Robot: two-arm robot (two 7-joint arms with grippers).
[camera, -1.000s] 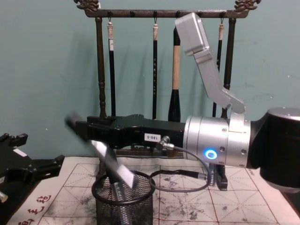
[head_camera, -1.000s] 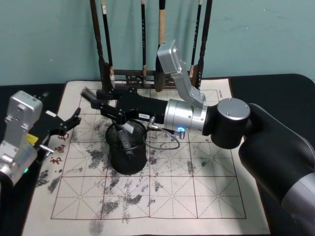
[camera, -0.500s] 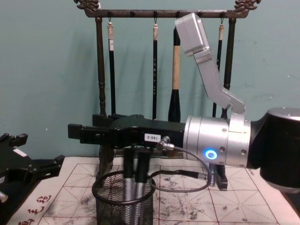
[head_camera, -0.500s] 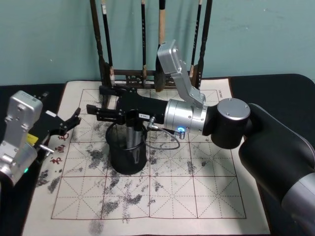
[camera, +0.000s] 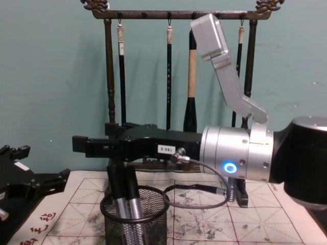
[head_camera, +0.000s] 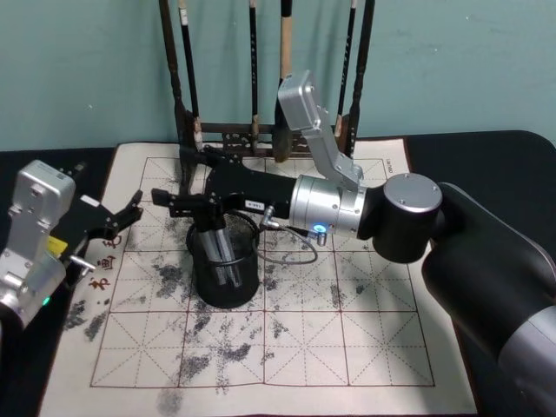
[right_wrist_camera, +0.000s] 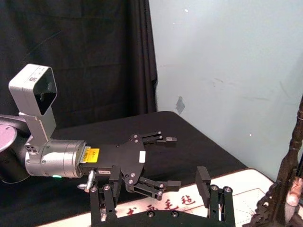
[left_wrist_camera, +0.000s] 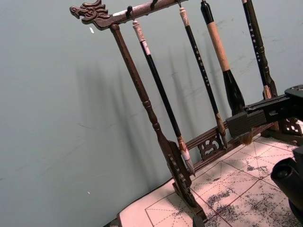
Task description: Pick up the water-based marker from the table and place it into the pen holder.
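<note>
Teal painted wall (head_camera: 452,61) behind the scene, matte, with small scuffs and soft shadows cast on it by the brush rack (camera: 173,15). The rack is dark carved wood with dragon-head ends, standing just in front of the wall, several calligraphy brushes (camera: 191,76) hanging from its top bar. Black curtain (right_wrist_camera: 75,56) hangs beside the wall at one side, meeting it at a vertical edge; light is even and indoor.
</note>
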